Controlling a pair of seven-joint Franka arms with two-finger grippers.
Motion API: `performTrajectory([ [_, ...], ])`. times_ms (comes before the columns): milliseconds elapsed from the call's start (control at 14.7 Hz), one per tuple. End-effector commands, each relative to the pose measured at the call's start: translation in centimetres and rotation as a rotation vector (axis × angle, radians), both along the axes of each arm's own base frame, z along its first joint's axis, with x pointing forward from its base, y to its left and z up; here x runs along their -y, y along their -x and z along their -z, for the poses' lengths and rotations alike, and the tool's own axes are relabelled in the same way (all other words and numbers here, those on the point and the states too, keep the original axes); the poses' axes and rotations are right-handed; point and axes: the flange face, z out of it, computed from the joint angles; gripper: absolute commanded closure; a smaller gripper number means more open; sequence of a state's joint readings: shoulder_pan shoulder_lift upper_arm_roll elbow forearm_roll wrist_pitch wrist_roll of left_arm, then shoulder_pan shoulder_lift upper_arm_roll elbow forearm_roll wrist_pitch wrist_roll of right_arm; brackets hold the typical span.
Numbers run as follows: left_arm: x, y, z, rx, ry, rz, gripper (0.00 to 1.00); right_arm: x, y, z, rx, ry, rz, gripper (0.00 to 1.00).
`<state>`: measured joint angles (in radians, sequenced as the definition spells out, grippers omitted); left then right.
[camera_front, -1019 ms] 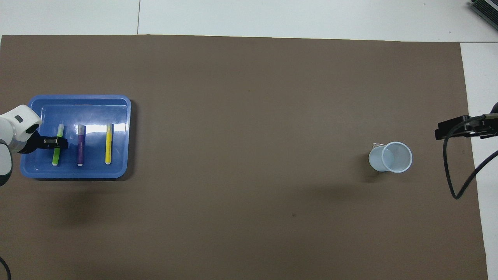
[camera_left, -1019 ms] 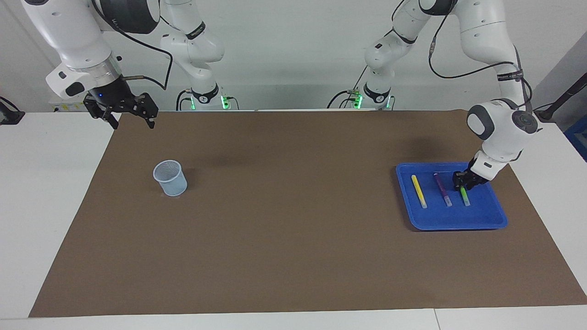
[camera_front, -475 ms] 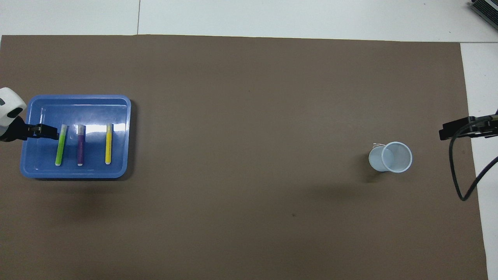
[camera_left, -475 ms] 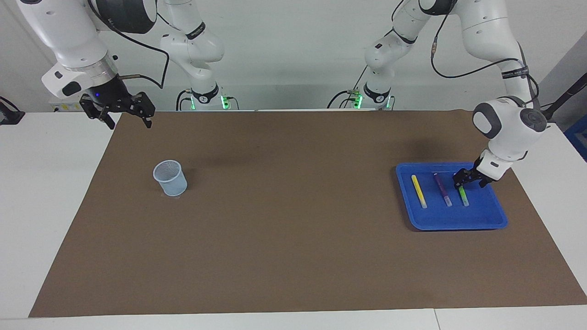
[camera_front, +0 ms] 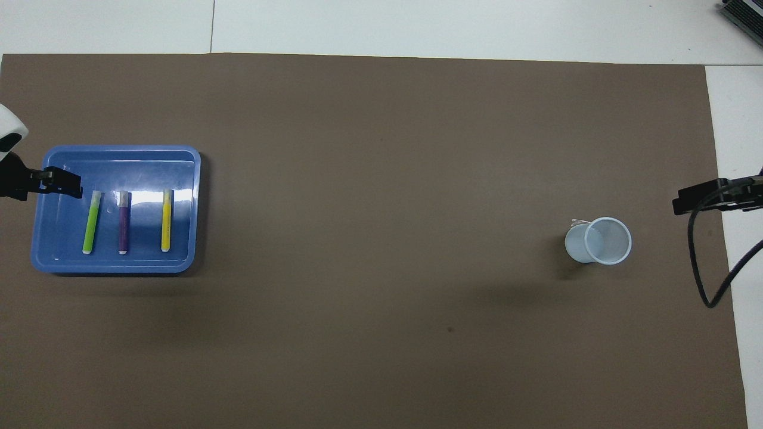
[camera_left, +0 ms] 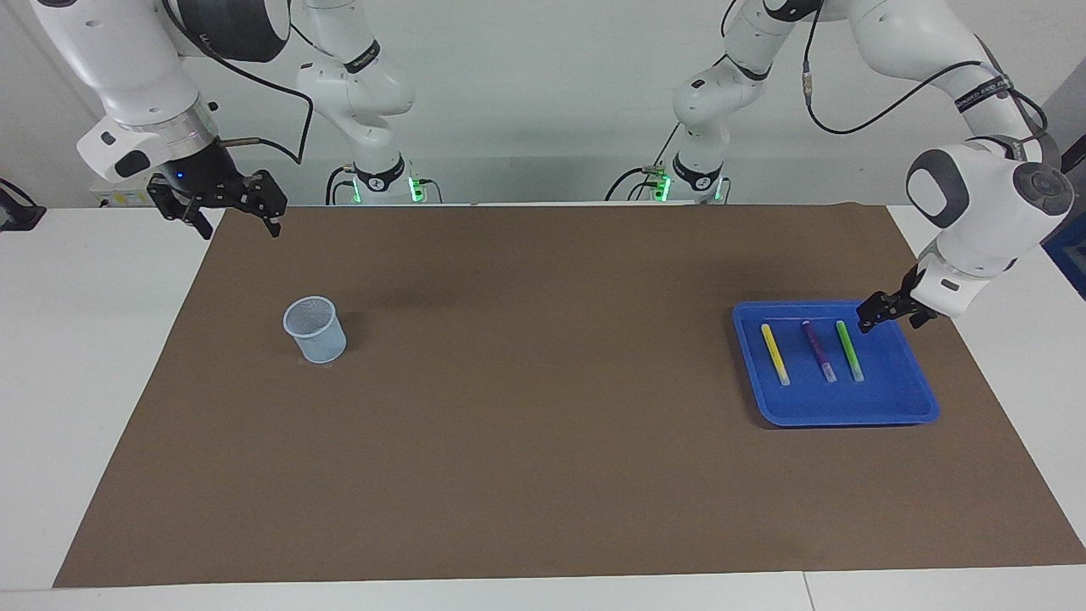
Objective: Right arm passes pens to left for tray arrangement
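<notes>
All three pens lie side by side in the blue tray (camera_left: 891, 399) at the left arm's end of the bench: yellow pen (camera_left: 775, 354), purple pen (camera_left: 820, 350) and green pen (camera_left: 849, 350). The left gripper (camera_left: 882, 312) hangs over the tray's edge, fingers released and holding nothing. The right gripper (camera_left: 222, 204) waits with fingers spread, also holding nothing, above the mat's corner near the pale cup (camera_left: 315, 329). The arrangement looks complete; probably only retreat remains.

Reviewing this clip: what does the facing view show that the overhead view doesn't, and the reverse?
Facing only: both arms whole, the slim green-lit arms, and the left end effector raised above the tray edge. Overhead only: a dark object at the table's corner. Both: yellow pen, purple pen, green pen lying in the tray, the cup, and the right end effector waiting.
</notes>
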<state>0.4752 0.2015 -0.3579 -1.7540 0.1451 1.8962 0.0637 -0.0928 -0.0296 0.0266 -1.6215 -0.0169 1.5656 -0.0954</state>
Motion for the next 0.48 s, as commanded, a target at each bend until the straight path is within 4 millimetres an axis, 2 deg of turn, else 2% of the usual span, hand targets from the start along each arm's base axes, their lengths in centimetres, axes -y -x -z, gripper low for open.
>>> performTrajectory([
  [0,3.7,0.4,-4.2,-0.006,-0.038,-0.098,0.0,0.0,0.4,-0.4,0.006,-0.014,-0.023,0.0],
  [204,7.5,0.4,-7.8,0.004,-0.027,-0.128,0.0,0.0,0.4,-0.4,0.007,-0.014,-0.023,0.0],
  [340,8.7,1.4,-10.3,0.031,-0.029,-0.116,0.0,0.0,0.4,-0.4,0.006,-0.014,-0.023,0.0],
  [407,10.1,2.2,-11.6,0.036,-0.017,-0.102,0.0,0.0,0.4,-0.4,0.006,-0.014,-0.023,0.0],
])
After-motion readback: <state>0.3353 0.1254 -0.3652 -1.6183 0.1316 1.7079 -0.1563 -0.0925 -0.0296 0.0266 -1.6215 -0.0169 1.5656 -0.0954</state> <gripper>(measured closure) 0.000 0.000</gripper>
